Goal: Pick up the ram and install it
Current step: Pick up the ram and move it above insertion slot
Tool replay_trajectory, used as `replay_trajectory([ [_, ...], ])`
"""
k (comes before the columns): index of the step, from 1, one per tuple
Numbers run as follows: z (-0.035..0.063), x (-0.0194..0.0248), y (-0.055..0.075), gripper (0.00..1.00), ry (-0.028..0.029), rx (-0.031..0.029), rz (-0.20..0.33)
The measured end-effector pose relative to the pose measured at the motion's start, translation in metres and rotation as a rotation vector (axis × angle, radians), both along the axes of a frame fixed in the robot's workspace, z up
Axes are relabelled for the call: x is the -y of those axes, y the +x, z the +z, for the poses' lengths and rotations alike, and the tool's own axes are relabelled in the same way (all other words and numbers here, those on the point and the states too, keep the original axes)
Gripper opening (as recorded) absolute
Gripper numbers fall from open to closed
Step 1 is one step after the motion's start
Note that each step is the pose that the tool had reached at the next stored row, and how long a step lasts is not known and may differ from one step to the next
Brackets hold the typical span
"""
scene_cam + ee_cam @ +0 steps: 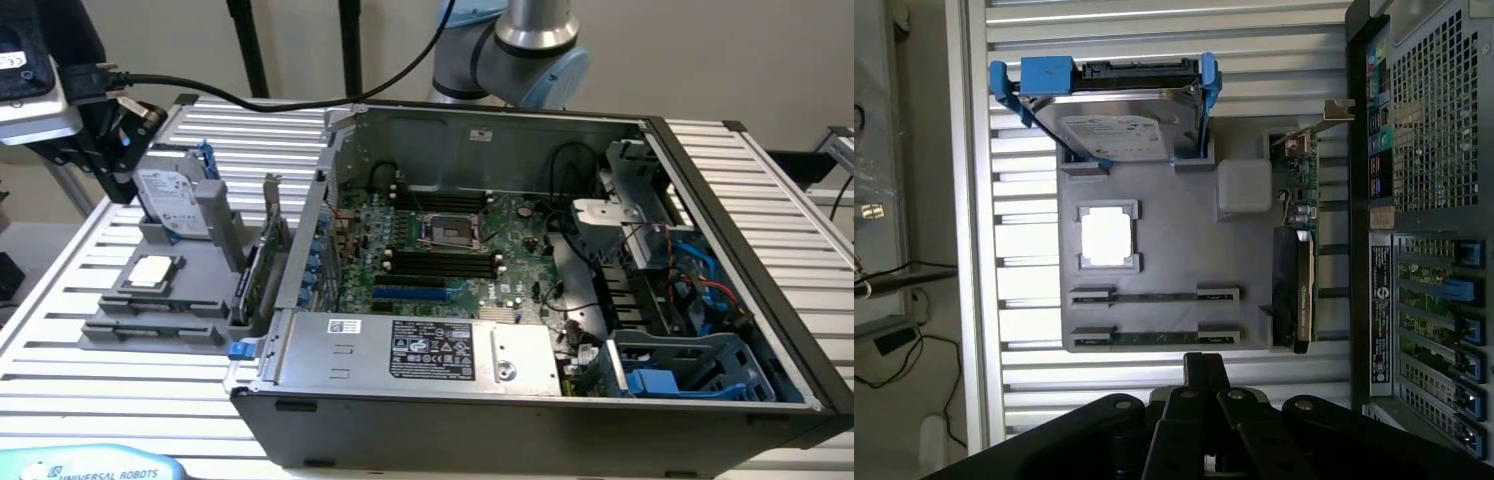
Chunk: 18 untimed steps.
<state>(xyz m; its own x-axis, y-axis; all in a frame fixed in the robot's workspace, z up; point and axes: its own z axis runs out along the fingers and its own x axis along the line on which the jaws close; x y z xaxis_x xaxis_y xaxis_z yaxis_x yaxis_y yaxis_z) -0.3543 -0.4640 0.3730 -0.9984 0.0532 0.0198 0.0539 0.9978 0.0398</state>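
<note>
Ram (1154,297): two sticks, side by side in twin slots at 6 o'clock of the gray holder (1164,230) as the exterior view shows it. One hard drive (1119,125) in blue rails at the holder's 12 o'clock, one processor chip (1106,238) flat at mid-holder, one expansion card (1296,185) on edge at 3 o'clock. One gripper (1205,360), at the exterior view's 10 o'clock, hangs above the holder, points down, jaws pressed together on nothing, clear of the ram. One open computer case (534,425) at the holder's 3 o'clock, contains motherboard (514,225) and power supply (427,350).
</note>
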Motion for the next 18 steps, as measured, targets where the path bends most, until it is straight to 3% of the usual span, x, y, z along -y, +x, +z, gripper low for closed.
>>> replay_trajectory([
  [4, -0.0003, 0.0000, -0.0028, 0.11, 0.0000, 0.0000, 0.039],
  [18, -0.0030, 0.0000, -0.0029, 0.11, 0.0001, 0.0001, 0.293],
])
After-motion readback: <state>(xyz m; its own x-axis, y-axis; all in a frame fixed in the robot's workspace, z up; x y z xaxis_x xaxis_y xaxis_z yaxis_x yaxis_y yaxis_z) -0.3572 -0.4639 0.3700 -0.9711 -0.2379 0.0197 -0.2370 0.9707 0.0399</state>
